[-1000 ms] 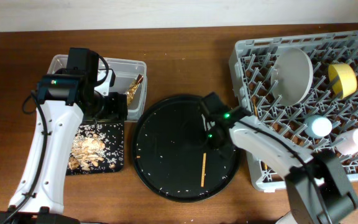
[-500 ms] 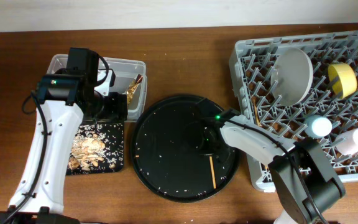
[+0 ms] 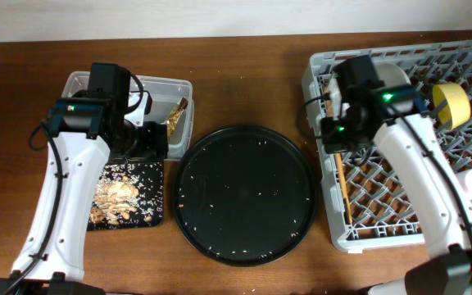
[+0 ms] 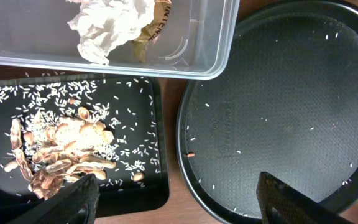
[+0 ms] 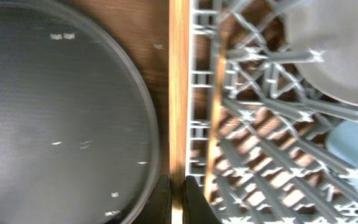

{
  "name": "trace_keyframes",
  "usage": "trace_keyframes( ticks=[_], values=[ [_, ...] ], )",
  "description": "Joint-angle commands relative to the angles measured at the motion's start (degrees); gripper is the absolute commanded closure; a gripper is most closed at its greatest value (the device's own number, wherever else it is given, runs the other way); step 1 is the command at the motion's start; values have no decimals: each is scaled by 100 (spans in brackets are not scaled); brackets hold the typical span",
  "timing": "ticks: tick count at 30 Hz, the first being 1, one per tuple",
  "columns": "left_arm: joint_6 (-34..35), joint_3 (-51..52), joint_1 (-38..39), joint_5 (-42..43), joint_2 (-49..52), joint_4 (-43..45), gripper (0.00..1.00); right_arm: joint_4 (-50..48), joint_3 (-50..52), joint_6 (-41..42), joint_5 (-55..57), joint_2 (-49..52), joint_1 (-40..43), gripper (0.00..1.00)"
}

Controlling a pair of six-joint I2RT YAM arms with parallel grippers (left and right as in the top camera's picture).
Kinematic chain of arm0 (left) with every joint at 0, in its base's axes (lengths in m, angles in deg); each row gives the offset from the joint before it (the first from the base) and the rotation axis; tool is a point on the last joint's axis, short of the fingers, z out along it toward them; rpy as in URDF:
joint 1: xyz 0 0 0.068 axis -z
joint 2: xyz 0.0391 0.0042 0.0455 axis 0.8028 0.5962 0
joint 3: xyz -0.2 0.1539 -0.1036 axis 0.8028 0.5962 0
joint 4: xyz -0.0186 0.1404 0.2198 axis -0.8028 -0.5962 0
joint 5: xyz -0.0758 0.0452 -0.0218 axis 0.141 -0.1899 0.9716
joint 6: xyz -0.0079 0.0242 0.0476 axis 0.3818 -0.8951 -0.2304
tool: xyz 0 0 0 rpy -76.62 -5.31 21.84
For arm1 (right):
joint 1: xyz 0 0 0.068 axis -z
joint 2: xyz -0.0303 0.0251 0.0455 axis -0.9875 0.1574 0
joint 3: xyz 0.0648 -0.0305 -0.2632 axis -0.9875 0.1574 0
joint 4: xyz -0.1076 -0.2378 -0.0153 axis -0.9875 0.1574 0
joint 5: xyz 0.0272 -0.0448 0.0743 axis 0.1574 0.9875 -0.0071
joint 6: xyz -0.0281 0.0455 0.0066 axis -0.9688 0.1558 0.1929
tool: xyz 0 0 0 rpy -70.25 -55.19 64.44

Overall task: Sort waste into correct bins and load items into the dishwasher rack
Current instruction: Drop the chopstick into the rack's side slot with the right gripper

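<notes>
The thin pale wooden chopstick (image 5: 178,93) is sitting clamped between the right fingers (image 5: 195,208) and running straight along the left wall of the large grey plastic dishwasher rack (image 5: 201,81). Only a narrow strip of brown wooden surface (image 5: 154,31) is separating that wall from the rim of the large round black tray (image 5: 36,87). The left fingers (image 4: 281,199) are hanging spread wide above the shallow black rectangular tray (image 4: 148,193) of brownish food scraps and rice (image 4: 61,155), just beside the clear plastic tub (image 4: 222,43) holding crumpled white tissue (image 4: 107,25).
</notes>
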Motion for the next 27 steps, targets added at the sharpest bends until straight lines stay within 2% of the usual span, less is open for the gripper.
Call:
trace_keyframes(
  ticks=[1,7,10,12,13,15,16,19,20,21,25,27],
  values=[
    [15,-46,-24,61,-57,9,20,-17,358,-483,271,162,448,96],
    [15,-46,-24,63,-57,9,20,-437,957,-560,240,483,619,96],
    [15,-46,-24,61,-57,9,20,-632,925,-562,-15,468,619,84],
    [15,-46,-24,63,-57,7,19,-616,874,-562,-11,468,621,67],
    [15,-46,-24,63,-57,7,19,-573,804,-560,-11,442,619,63],
    [15,-46,-24,61,-57,7,4,-507,682,-557,-11,330,625,62],
    [13,-46,-24,59,-57,7,1,-452,590,-557,-11,214,632,62],
    [13,-46,-26,57,-57,11,1,-448,463,-393,-20,-236,719,61],
    [13,-46,-26,57,-57,15,1,-487,463,-271,-127,-433,835,50],
    [13,-46,-26,57,-57,26,1,-520,463,-280,-442,-570,968,44],
    [13,-46,-26,-4,-57,-63,1,-221,466,-424,-1609,-787,1591,35],
    [15,-44,-26,-7,-57,-302,1,92,485,-820,-1884,-789,1700,24]
  ],
)
